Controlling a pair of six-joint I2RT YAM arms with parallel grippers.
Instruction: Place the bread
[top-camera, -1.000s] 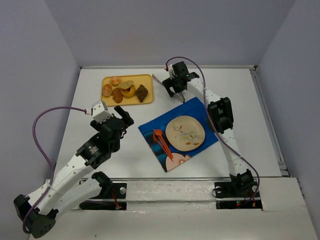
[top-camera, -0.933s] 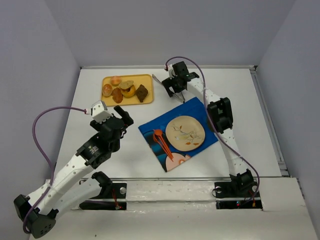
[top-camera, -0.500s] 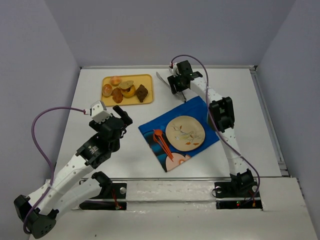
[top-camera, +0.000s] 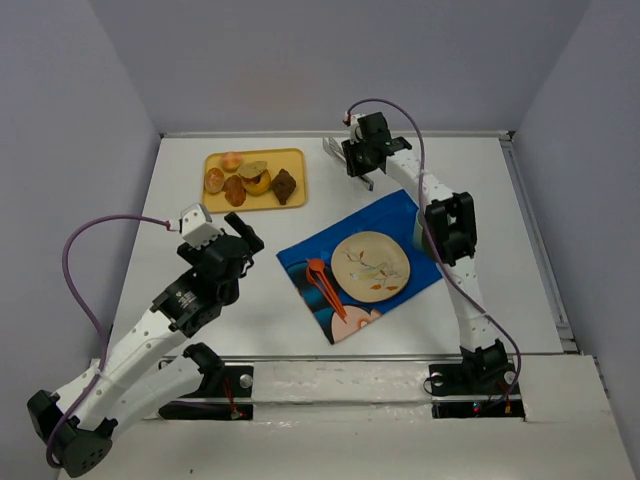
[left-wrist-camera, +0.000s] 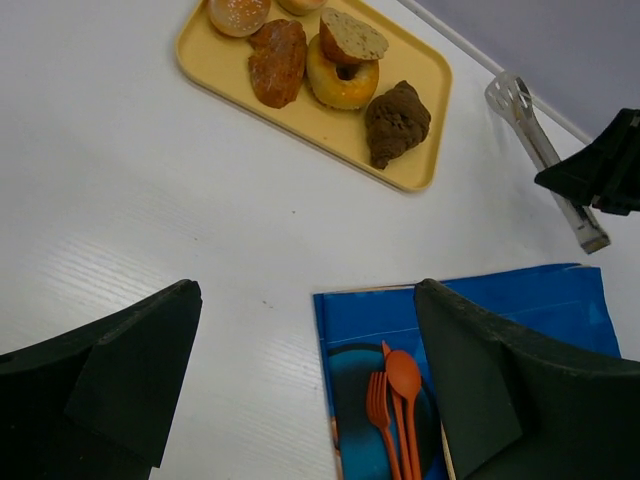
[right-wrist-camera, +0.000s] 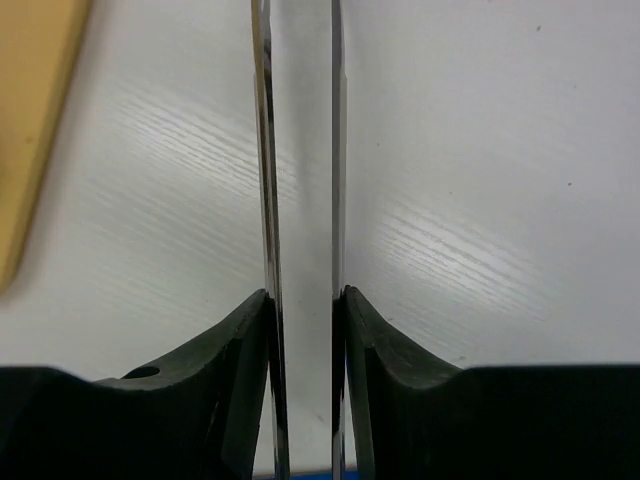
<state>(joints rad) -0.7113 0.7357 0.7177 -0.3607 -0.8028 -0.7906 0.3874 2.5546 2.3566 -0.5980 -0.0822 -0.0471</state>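
Now that the right gripper (top-camera: 362, 166) has closed over the last second, from wide open to a pinch on the tongs (right-wrist-camera: 300, 150), you have your tool in hand. It has also risen a little, with hardly any move sideways. I judge the task to be at its very start: tool secured, no bread picked.

Nearest you, in the lower left of the overhead view, the left gripper (top-camera: 246, 231) hangs over bare table with its jaws spread wide and nothing between them. It has not moved. Its wrist camera looks out past both fingers to the tray.

At the frame's centre lies the blue mat (top-camera: 300, 256), with the orange fork and spoon (top-camera: 326, 286) on its left part and the plate (top-camera: 370, 265) beside them. The plate carries no bread, so I take it as the likely destination.

Farther back, upper middle of the frame, the right wrist view shows both fingers (right-wrist-camera: 232, 340) pressed against the two steel arms, which run almost parallel. Whether the tongs are lifted off the table, you cannot tell.

Farthest left along that back strip sits the yellow tray (top-camera: 296, 160) with the bread (top-camera: 284, 186) on it, several pieces close together. It lies to the left of the right gripper, near but apart, with the tong tips pointing that way. Your next move is probably a short carry leftward to the dark piece at the tray's right end.
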